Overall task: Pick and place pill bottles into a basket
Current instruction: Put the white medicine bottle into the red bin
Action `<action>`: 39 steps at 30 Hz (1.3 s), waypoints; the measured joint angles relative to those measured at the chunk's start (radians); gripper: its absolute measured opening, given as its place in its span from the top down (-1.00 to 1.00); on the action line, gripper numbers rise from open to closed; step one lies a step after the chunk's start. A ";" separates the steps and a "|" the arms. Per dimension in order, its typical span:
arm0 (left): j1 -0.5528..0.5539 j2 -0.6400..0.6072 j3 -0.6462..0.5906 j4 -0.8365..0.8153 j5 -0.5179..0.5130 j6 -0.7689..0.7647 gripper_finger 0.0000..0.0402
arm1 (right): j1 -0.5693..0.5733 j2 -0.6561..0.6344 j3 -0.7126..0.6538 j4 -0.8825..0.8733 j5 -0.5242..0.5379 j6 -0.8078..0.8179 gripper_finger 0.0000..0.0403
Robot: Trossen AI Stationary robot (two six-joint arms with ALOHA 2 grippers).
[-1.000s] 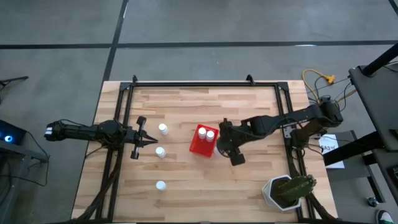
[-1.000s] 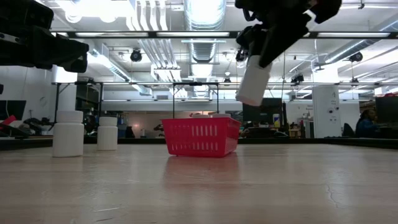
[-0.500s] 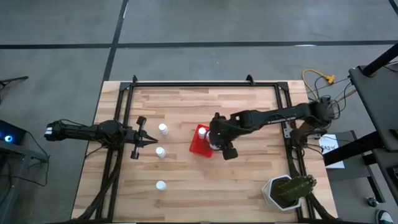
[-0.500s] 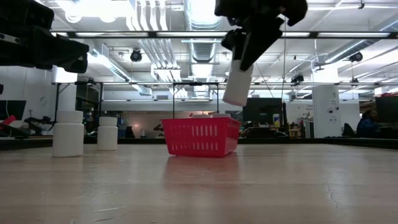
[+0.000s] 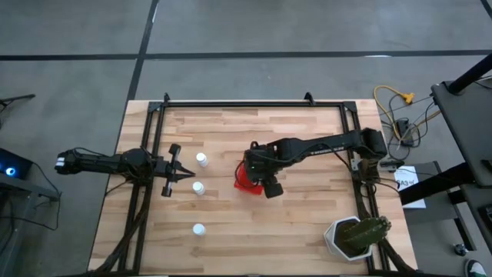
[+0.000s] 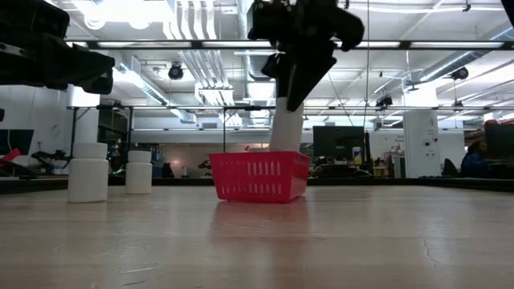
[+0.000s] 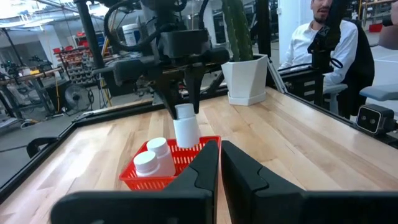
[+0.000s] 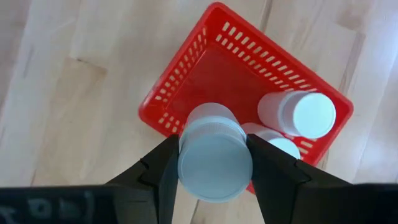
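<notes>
I see my right gripper (image 5: pixel 259 178) over the small bright red plastic basket with slatted sides (image 5: pixel 241 179), which sits near the middle of the light wooden table (image 5: pixel 307 223). Its two dark fingers (image 8: pixel 273 171) are squeezed on a tiny white pill bottle with a round cap (image 8: pixel 214 155), one finger on each side. From the low camera, the held bottle (image 6: pixel 287 128) hangs tilted, and its bottom end dips just behind the basket's top edge (image 6: pixel 259 157). I cannot tell if it touches the basket floor. Two more white pill bottles (image 8: pixel 297 114) already stand side by side in one end of the basket, and the other end shows bare red floor right under the held one. My left gripper (image 5: pixel 183 175) waits on the left side of the table, well apart from the basket. Its fingers (image 7: pixel 200 172) are fully shut, and they hold nothing. Three white bottles stand on the table on the left: one (image 5: pixel 201 159) just far of the left gripper's tip, one (image 5: pixel 198 188) just near of it, and one (image 5: pixel 199 229) nearer still. A white pot with a green cactus (image 5: pixel 355 238) stands at the near right corner. A person in a white shirt (image 7: pixel 314 38) sits past the table.
</notes>
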 joint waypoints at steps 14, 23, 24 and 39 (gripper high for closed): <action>0.000 -0.001 0.000 0.000 0.000 0.000 0.99 | -0.001 0.062 0.000 0.024 0.066 0.000 0.24; 0.000 -0.002 0.000 0.000 0.000 0.000 0.99 | -0.003 0.062 -0.001 0.022 0.105 0.004 0.24; 0.000 -0.002 0.000 0.000 0.000 0.000 0.99 | -0.002 0.062 -0.001 0.022 0.105 0.003 0.24; 0.000 -0.002 0.000 0.000 0.000 0.000 0.99 | -0.004 0.061 -0.002 -0.002 0.106 0.011 0.24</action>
